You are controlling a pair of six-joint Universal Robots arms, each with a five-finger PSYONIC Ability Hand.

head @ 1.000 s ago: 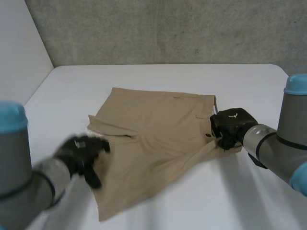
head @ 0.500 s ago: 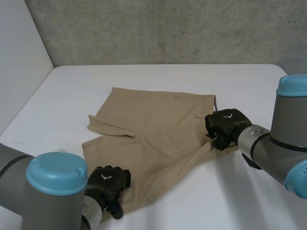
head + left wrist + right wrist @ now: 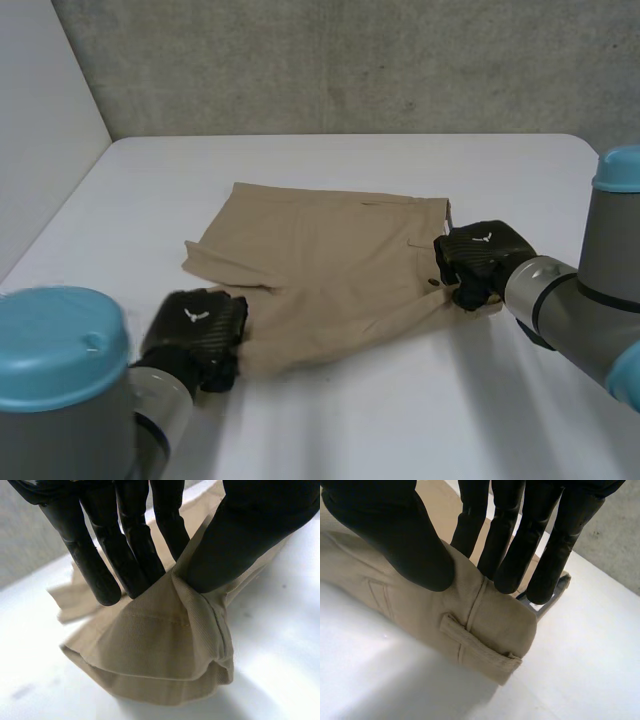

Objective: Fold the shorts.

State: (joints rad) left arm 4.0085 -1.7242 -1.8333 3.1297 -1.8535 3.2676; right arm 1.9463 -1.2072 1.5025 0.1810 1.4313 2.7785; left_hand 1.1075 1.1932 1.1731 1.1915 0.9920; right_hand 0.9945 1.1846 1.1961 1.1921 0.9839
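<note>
Tan shorts [image 3: 330,270] lie spread on the white table [image 3: 330,160], waistband toward the right. My left hand [image 3: 195,335] is shut on the hem of the near leg: in the left wrist view the thumb [image 3: 235,540] and fingers [image 3: 135,550] pinch a bunched fold of the shorts [image 3: 165,650], lifted off the table. My right hand [image 3: 478,262] is shut on the near waistband corner. The right wrist view has its thumb [image 3: 395,540] and fingers [image 3: 520,545] pinching the shorts [image 3: 480,625] at a belt loop.
A grey concrete wall [image 3: 350,60] runs behind the table. A white side panel [image 3: 40,130] stands at the left. Bare white table surface lies in front of the shorts and to the far side.
My left hand came in to the near leg's hem, closed on it and pulled it up and left, so the leg is now bunched. The right hand barely moved.
</note>
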